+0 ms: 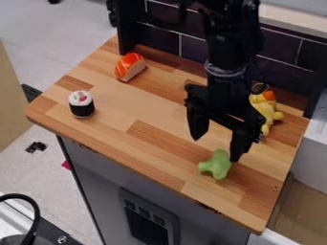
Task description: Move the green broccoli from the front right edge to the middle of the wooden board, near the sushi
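Observation:
The black gripper hangs over the right half of the wooden counter, its two fingers spread apart with nothing between them. Just below its right finger lies a green broccoli-like toy, close to the fingertip; whether they touch I cannot tell. Behind the gripper on the right is a yellow plush toy with an orange part, partly covered by the arm. A salmon sushi toy lies at the back left. A sushi roll toy with a white top and black side stands near the left corner.
The wooden countertop has a dark tiled wall along its back edge. Its front edge drops to a grey cabinet front with a dark panel. A white box-like surface borders the right side.

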`<state>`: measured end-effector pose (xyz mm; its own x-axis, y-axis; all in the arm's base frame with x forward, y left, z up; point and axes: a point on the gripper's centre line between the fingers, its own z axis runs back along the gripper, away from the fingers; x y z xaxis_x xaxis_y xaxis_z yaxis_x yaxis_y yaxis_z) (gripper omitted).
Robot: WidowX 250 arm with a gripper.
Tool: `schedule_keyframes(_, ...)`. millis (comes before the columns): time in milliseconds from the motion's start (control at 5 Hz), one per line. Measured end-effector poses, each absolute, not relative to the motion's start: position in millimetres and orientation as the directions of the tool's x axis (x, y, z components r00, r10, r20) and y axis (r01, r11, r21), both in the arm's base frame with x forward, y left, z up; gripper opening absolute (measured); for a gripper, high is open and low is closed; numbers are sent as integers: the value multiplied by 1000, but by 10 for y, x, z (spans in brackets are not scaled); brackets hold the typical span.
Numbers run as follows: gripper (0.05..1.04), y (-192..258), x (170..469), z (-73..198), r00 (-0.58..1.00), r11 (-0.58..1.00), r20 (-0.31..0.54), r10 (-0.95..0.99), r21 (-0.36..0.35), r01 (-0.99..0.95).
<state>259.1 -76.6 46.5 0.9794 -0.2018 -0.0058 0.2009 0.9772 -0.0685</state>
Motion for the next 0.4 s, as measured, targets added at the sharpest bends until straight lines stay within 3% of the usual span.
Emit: schedule_keyframes(400,1000,-846,2534,333,977,976,41,-209,-50,211)
